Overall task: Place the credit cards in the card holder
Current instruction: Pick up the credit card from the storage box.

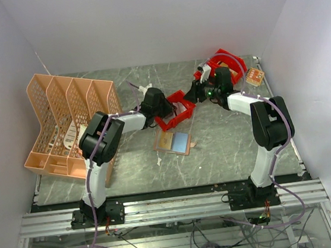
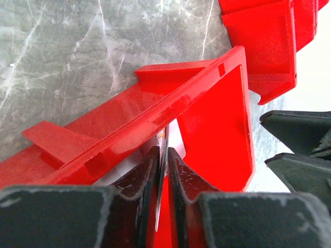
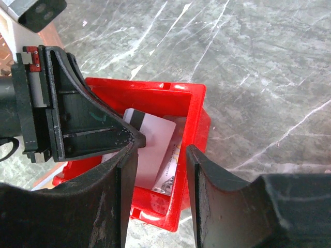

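Whitish card (image 3: 155, 150) (dark stripe) in red bin (image 3: 199, 124), between left fingers (image 2: 147, 181).

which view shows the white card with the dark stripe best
Right wrist: the card shows its face and stripe inside the red bin. Left wrist shows only a thin edge between the left fingers. Top view: too small to make out.

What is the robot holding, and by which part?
The whitish card sits edgewise inside the left tool; whether it grips, cannot tell. The right tool holds nothing.
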